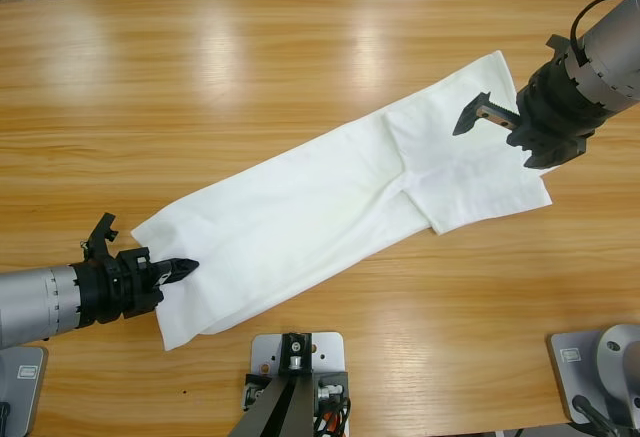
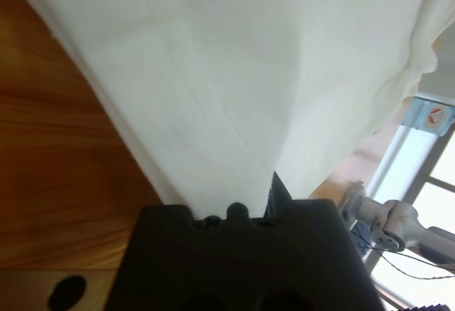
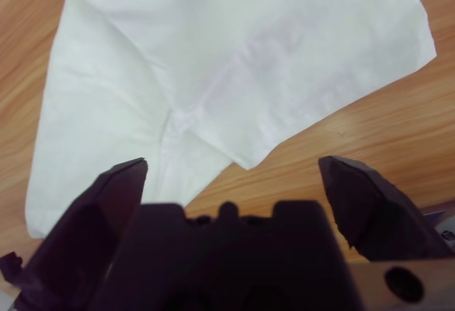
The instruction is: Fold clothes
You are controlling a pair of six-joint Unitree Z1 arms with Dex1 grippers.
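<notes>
Lying as long narrow strip on wooden bench [image 1: 300, 57]: plain white cotton T-shirt [image 1: 300, 217], sides folded in; crosswise folds left. Left claw [image 1: 180, 269] pinching middle of hem; right claw [image 1: 492, 115] wide, empty.

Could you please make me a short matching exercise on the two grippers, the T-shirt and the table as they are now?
1. left gripper
2. right gripper
3. T-shirt
4. table

a. wooden, bare around the cloth
b. jaws apart above the cloth
c. lying in a long white strip
d. closed on the cloth's edge

Pairs: 1-d, 2-b, 3-c, 4-a
</notes>
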